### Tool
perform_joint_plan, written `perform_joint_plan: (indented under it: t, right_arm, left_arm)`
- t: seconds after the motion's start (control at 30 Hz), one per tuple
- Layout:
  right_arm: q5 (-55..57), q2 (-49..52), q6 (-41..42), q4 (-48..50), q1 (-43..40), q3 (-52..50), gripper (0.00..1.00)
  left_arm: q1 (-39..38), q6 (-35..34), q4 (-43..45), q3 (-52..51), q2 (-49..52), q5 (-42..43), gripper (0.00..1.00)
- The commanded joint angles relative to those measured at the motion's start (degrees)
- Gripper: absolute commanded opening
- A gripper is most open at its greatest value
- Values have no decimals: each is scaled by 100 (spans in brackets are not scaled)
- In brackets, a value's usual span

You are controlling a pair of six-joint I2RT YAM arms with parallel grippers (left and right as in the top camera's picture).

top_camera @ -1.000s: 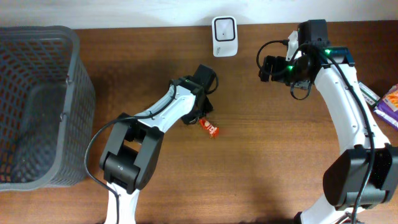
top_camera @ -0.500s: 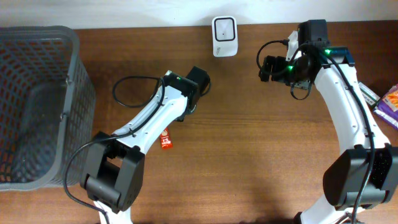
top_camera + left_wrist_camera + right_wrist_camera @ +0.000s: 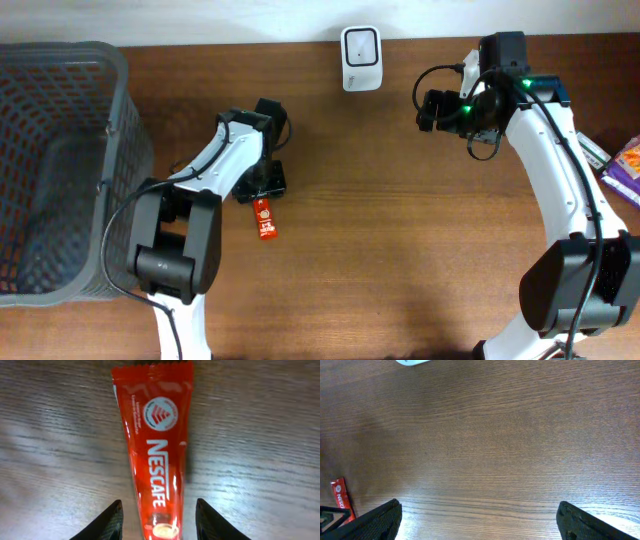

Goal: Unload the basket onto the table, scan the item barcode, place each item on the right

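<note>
I am looking down the left wrist camera as the left gripper (image 3: 159,509) is hanging low over a red Nescafé sachet (image 3: 155,450), which is lying flat and label-up on the wooden table (image 3: 420,250). The jaws are standing partly open, with bare wood showing on either side of the sachet's near end, so they are gripping nothing. The sachet's long axis is running straight out from between the fingertips, so a closing move would be pinching it across its narrow width. From overhead it is lying just on the robot's side of that gripper, well apart from the white barcode scanner (image 3: 360,45) at the table's far edge, with the grey basket (image 3: 130,150) off to the left. The right gripper (image 3: 480,516) is waiting near the scanner, jaws spread wide and empty, far from the sachet. The left arm is plainly the nearer one. No barcode is showing on the upturned face.
</note>
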Motion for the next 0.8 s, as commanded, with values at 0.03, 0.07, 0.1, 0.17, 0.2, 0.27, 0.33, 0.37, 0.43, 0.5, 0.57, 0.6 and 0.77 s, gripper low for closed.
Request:
perform_joint_plan:
  t: [0.03,0.07,0.1,0.17,0.2,0.27,0.33,0.37,0.43,0.5,0.57,0.6,0.77]
  right_arm:
    - [35,48,42,-2,17,-26,99]
    - [35,48,42,-2,17,-26,99]
    - [35,48,42,-2,17,-26,99]
    - [35,48,42,-2,17,-26,99]
    - [35,48,42,-2,17,-26,99]
    - [35,48,42,-2,17,-26,99]
    - [35,48,42,-2,17,-26,99]
    - [35,48,42,-2,17,-26,99]
    - [35,48,42,-2,17,-26,99]
    - [35,48,42,-2,17,-26,99]
    - [35,48,42,-2,17,-26,99]
    - [35,48,42,-2,17,-26,99]
    - [35,48,42,-2,17,-26,99]
  left_arm:
    - [153,-2,205,-50,173,-61,38]
    - [114,-2,221,-50,173,-55,36]
    - [61,-2,245,-55,173,0,30]
    - [-76,15,352,-61,173,46,24]
    - [-151,15,391,-70,173,48,20]
    - [-245,17,490,-72,173,46,6]
    - [-387,282,522,-70,173,85,0]
    - [-479,470,501,-66,170,92,0]
    - [-702,699,264,155,127,-11,0]
    - [-713,603,-610,870,96,-994,3]
    - [-636,590,-1069,1099,96,-1486,34]
    - [-599,540,-1128,975,98,-1482,33]
    - [-623,437,188,-332,103,-1241,37]
